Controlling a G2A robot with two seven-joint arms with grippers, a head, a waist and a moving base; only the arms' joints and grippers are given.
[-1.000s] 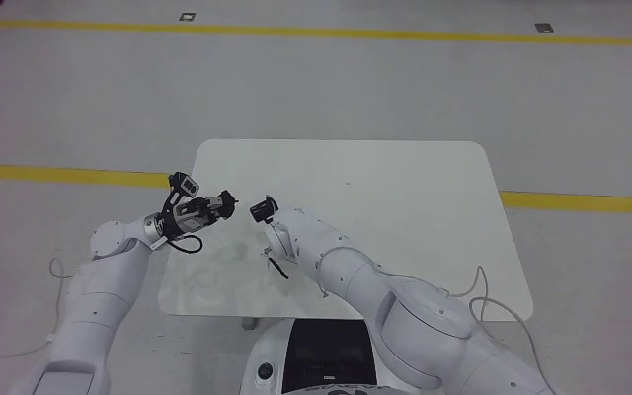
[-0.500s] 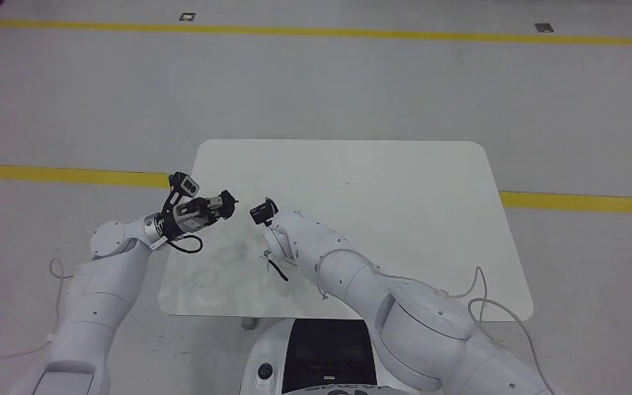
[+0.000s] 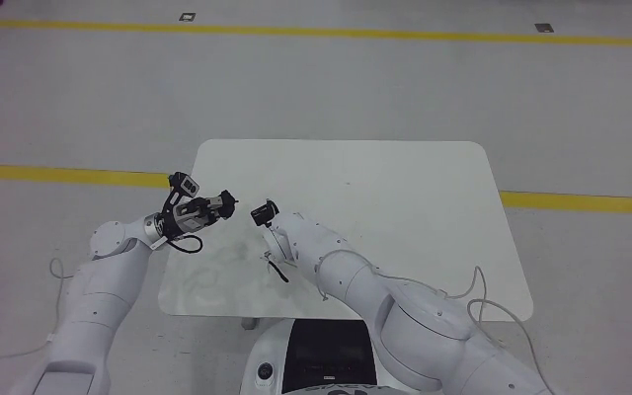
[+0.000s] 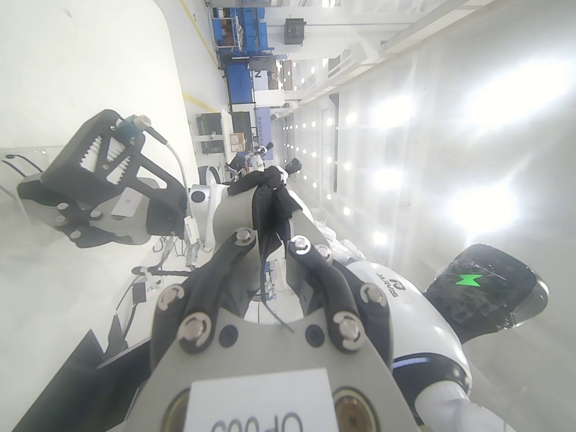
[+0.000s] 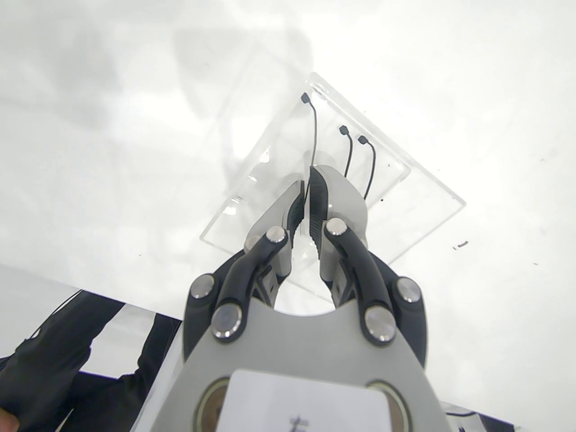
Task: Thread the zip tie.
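Note:
My right gripper (image 5: 308,182) points down over a clear acrylic tray (image 5: 432,191) and is closing on a black zip tie (image 5: 313,132), whose head reaches out past the fingertips. Two more zip ties (image 5: 348,150) lie in the tray beside it. In the top view the right gripper (image 3: 276,265) hangs near the table's front left. My left gripper (image 3: 227,201) is held above the table's left edge, facing the right arm. It is shut on a thin black zip tie strip (image 4: 263,263) that runs back between the fingers; dark wrapping covers its fingertips (image 4: 270,182).
The white table (image 3: 395,197) is bare across its middle and right. The clear tray (image 3: 212,276) sits near the front left corner. The right arm's black wrist housing (image 4: 99,168) is close in front of the left gripper.
Almost nothing differs; the right wrist has shifted very slightly. The left arm has kept still.

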